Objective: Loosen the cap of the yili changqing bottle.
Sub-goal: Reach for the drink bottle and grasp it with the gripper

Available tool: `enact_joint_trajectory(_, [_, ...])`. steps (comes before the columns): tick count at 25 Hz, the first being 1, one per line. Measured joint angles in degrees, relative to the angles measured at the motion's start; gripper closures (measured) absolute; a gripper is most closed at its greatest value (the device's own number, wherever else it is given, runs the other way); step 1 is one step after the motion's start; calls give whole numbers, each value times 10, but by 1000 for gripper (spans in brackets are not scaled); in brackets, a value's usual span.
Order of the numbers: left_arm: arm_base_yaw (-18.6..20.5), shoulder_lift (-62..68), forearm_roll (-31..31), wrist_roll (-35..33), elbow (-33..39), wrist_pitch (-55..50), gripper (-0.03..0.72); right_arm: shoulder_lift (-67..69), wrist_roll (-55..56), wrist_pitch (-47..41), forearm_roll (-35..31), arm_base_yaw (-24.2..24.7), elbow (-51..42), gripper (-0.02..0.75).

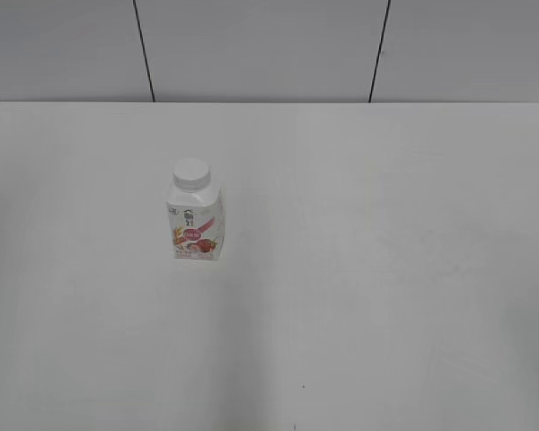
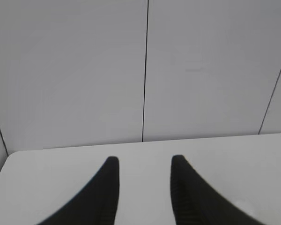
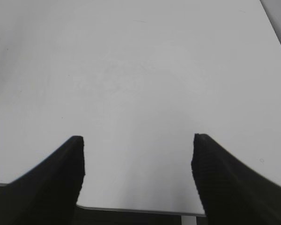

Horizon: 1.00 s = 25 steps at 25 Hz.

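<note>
The yili changqing bottle point(image 1: 197, 222) stands upright on the white table point(image 1: 368, 269), left of the middle in the exterior view. It is small, white and squarish, with a strawberry picture and a pink band. Its round white cap point(image 1: 190, 174) sits on the neck. No arm shows in the exterior view. My left gripper point(image 2: 143, 161) is open and empty over the table's far left part, facing the wall. My right gripper point(image 3: 137, 140) is open wide and empty above the table's near edge. The bottle's cap shows faintly at the lower right of the left wrist view.
A grey panelled wall point(image 1: 260, 49) with dark vertical seams runs behind the table. The table's near edge point(image 3: 140, 210) lies just below my right gripper. The table's rounded left corner point(image 2: 9, 157) shows in the left wrist view.
</note>
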<state>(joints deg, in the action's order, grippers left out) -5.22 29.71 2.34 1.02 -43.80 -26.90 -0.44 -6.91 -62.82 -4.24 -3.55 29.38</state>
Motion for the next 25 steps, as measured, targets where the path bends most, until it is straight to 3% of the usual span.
enact_joint_trajectory(25, [0, 463, 59, 0, 15, 428, 447, 0, 0, 0, 0, 0, 0, 173])
